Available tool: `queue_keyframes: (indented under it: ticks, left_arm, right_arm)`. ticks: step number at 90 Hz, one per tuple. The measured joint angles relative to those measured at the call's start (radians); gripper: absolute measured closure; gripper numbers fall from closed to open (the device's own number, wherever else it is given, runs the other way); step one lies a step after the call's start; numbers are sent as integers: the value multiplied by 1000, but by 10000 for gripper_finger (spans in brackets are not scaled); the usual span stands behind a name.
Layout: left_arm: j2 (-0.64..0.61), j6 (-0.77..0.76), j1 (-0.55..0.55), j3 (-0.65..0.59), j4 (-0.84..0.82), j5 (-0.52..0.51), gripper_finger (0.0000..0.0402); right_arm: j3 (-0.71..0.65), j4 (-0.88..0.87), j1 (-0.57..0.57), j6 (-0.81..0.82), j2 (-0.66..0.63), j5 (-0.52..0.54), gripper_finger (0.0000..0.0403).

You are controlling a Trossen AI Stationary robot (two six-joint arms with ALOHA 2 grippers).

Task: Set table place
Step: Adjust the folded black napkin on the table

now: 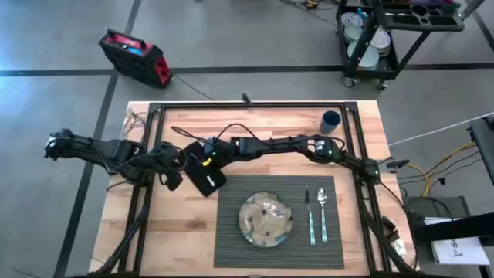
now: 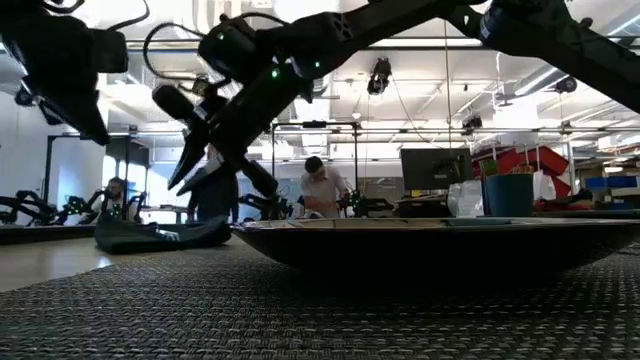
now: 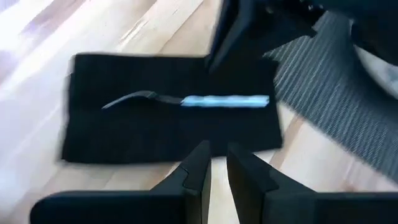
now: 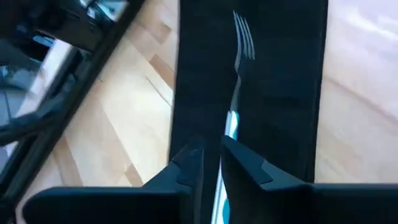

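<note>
Right gripper (image 4: 210, 163): fingers nearly together, a narrow gap only, holding nothing, poised above the pale-blue handle of a silver fork (image 3: 186, 100) lying on a plain black cloth napkin (image 1: 207, 177). Left gripper (image 3: 214, 163): fingers likewise close, empty, at the napkin's edge. Dark grey ribbed placemat (image 1: 239, 243) on the light wooden table (image 1: 177, 232), napkin at its corner. People stand in the room behind
</note>
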Motion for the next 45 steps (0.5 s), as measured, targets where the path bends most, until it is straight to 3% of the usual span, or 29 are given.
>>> queue_keyframes:
  ticks: [8,25,45]
  left_arm:
    - [17,-11,0,-72,140,10,365]
    - [109,-75,0,-231,460,91,365]
    - [262,-120,0,-294,676,98,365]
  right_arm:
    - [33,-81,-14,-37,-25,9,398]
    - [70,-341,-47,-171,-107,85,402]
    - [67,-496,-53,-270,-173,134,403]
